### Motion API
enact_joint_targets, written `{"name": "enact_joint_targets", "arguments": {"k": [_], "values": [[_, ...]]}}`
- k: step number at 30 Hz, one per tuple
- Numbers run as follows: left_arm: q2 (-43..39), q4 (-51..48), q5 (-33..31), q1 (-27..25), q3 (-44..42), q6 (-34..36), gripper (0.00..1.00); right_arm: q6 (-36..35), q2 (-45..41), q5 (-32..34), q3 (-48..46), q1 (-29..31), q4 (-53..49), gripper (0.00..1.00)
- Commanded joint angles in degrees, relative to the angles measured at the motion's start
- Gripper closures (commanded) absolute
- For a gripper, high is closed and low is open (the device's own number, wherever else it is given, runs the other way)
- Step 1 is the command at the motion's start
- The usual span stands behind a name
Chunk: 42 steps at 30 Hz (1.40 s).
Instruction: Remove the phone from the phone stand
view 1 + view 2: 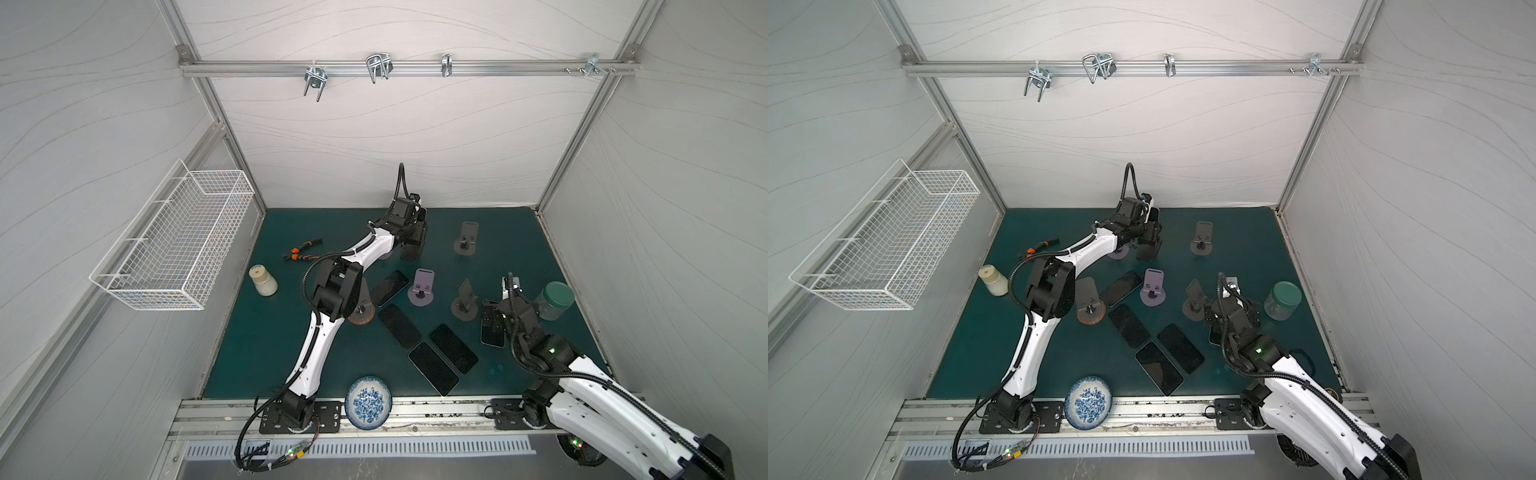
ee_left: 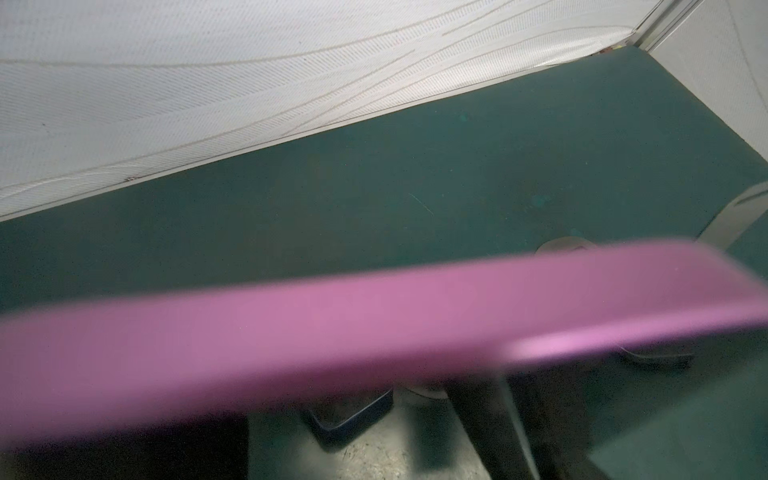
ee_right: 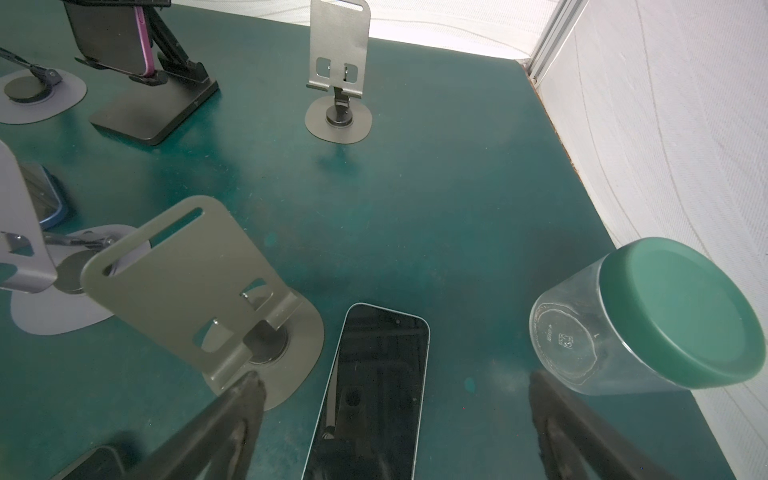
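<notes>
The clear jar (image 1: 549, 309) stands at the right of the bench (image 1: 257, 332) with its green lid on; through the glass, the right wrist view shows only the jar's own base. A blue-patterned bowl (image 1: 368, 402) sits at the near edge with its painted inside facing up, and a cream pot (image 1: 262, 281) stands at the left. The wire basket (image 1: 174, 237) hangs on the left wall — it is empty, as I can tell through the mesh.

The left claw (image 1: 415, 235) is at far centre, clenched on the top of the phone (image 3: 110, 37). Both top views hide that phone under the wrist. The right wrist view shows it, pink-edged, leaning in the black stand (image 3: 158, 112) with its foot on the stand's lip. The left wrist view gives only a blurred pink edge across the frame.

The right claw (image 3: 395, 377) hangs released at the near right, its fingers either side of a second phone (image 3: 374, 395) that lies flat, screen up. Basket, bowl and pot show in the top views alone.
</notes>
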Motion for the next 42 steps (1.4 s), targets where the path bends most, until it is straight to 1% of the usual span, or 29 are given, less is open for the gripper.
{"name": "enact_joint_targets", "arguments": {"k": [1,10,16,26,31,37,39,42], "values": [[-3.56,0.8,-0.75,-0.14,1.05,1.61,0.34,-0.68,-0.45,0.97,0.87,0.32,0.91,0.01],[-6.06,0.85,-0.84,-0.16,1.05,3.87,0.34,-0.68,-0.41,1.06,0.87,0.41,0.9,0.01],[-7.43,-0.85,-0.64,-0.17,1.6,3.86,0.34,-0.68,-0.49,1.04,0.87,0.4,0.92,0.01],[-15.79,-6.71,0.75,-0.2,-0.69,6.28,0.34,-0.69,-0.83,0.97,0.75,0.38,0.91,0.01],[-21.87,-10.69,0.79,0.23,-4.68,6.73,0.35,-0.77,-1.03,0.88,0.64,0.42,0.99,0.01],[-31.15,-17.63,3.1,3.49,-12.33,4.6,0.36,-1.19,-0.54,0.26,0.78,0.43,1.18,0.01],[-34.89,-21.0,3.31,4.97,-16.04,4.42,0.37,-1.3,-1.02,0.26,0.61,0.51,1.26,0.01],[-41.18,-23.15,3.26,7.11,-22.58,5.86,0.37,-1.49,-1.29,-0.01,0.43,0.45,1.35,0.01]]}}
